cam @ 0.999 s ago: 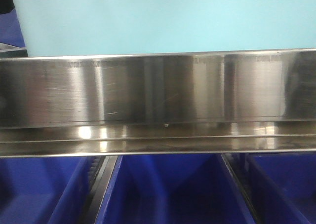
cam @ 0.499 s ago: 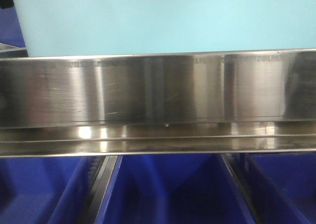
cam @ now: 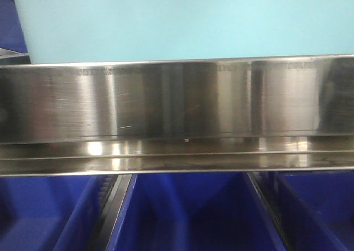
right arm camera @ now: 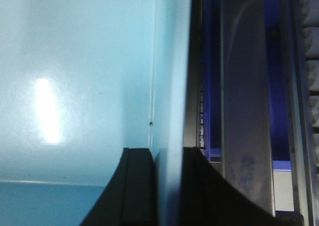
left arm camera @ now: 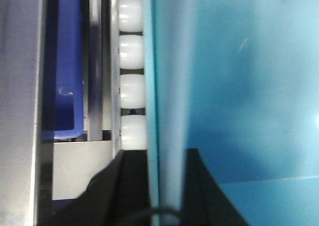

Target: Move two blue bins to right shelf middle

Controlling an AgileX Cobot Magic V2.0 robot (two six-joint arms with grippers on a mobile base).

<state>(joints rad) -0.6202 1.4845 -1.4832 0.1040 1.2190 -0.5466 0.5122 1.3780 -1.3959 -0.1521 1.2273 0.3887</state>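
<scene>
A light blue bin (cam: pixel 182 24) fills the top of the front view, just above a steel shelf beam (cam: pixel 177 102). My left gripper (left arm camera: pixel 167 156) is shut on one upright wall of this bin (left arm camera: pixel 239 86), one black finger on each side of the wall. My right gripper (right arm camera: pixel 167 154) is shut the same way on another wall of the bin (right arm camera: pixel 75 61). Neither gripper shows in the front view. Dark blue bins (cam: pixel 188 212) sit on the level below the beam.
More dark blue bins stand lower left (cam: pixel 44 212) and lower right (cam: pixel 321 207), with dark rails between them. White rollers (left arm camera: pixel 132 52) and a dark blue bin (left arm camera: pixel 67 61) lie left of the held wall. A steel upright (right arm camera: pixel 241 86) stands close right of my right gripper.
A dark shape at the upper left corner of the front view has mostly slipped out of sight. The bin, beam and lower bins look unmoved.
</scene>
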